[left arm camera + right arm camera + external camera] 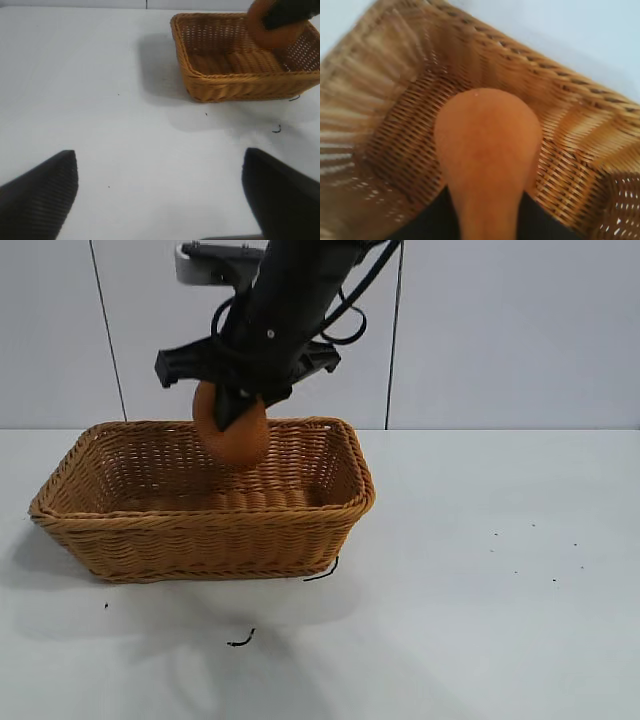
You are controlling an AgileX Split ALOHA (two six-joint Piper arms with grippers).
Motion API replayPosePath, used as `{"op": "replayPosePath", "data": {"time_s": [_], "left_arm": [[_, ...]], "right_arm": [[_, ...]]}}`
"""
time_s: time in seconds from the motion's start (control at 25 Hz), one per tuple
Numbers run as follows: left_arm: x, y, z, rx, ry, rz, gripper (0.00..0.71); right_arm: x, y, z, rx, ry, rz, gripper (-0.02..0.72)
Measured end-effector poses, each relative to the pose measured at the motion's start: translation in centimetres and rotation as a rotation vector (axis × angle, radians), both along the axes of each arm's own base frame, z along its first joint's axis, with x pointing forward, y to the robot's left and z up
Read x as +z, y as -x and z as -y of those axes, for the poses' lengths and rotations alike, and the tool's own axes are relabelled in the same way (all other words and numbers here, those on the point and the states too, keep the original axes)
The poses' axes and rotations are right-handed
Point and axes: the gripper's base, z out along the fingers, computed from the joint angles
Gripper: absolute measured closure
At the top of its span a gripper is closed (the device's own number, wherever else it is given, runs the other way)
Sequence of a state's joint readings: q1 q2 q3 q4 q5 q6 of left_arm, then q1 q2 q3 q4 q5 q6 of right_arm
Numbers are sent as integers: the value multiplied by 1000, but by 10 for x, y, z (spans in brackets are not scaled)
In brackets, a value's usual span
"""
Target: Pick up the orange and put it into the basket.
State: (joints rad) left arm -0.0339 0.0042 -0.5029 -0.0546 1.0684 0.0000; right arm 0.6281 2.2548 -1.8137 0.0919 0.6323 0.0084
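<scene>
My right gripper (232, 410) is shut on the orange (235, 432) and holds it above the inside of the wicker basket (210, 530), over its far side. In the right wrist view the orange (487, 150) fills the middle between the two black fingers (430, 220), with the basket floor (395, 150) below it. My left gripper (160, 187) is open and empty over the bare table, away from the basket (230, 80); the orange (272, 30) shows there too, partly behind the right gripper.
The basket stands on a white table (500, 590), left of middle. Small dark scraps (240, 640) lie on the table in front of the basket. A grey panelled wall is behind.
</scene>
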Motion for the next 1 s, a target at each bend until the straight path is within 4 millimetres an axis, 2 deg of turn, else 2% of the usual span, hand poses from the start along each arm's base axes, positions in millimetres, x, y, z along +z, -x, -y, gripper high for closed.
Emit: {"op": "replayPosePath", "data": {"time_s": [0.04, 0.16, 0.2, 0.24, 0.28, 0.4, 0.52, 0.68, 0.8, 1.0], "left_arm": [[0, 0, 0, 0, 0, 0, 71], [0, 0, 0, 0, 0, 0, 71], [0, 0, 0, 0, 0, 0, 71], [0, 0, 0, 0, 0, 0, 71], [0, 0, 0, 0, 0, 0, 71], [0, 0, 0, 0, 0, 0, 71], [0, 0, 0, 0, 0, 0, 71], [0, 0, 0, 0, 0, 0, 71], [0, 0, 0, 0, 0, 0, 71], [0, 0, 0, 0, 0, 0, 71]], "right_arm": [[0, 0, 0, 0, 2, -4, 522], [-2, 3, 1, 3, 22, -34, 247], [-2, 3, 1, 3, 22, -34, 247], [2, 3, 2, 7, 35, -52, 94], [6, 3, 1, 10, 38, -56, 60], [26, 0, 0, 18, 50, -59, 22], [53, -8, 4, 7, 42, -32, 15], [86, -25, 27, -63, 49, 21, 12], [93, -41, 57, -131, 80, 37, 9], [89, -69, 126, -279, 120, -8, 9]]}}
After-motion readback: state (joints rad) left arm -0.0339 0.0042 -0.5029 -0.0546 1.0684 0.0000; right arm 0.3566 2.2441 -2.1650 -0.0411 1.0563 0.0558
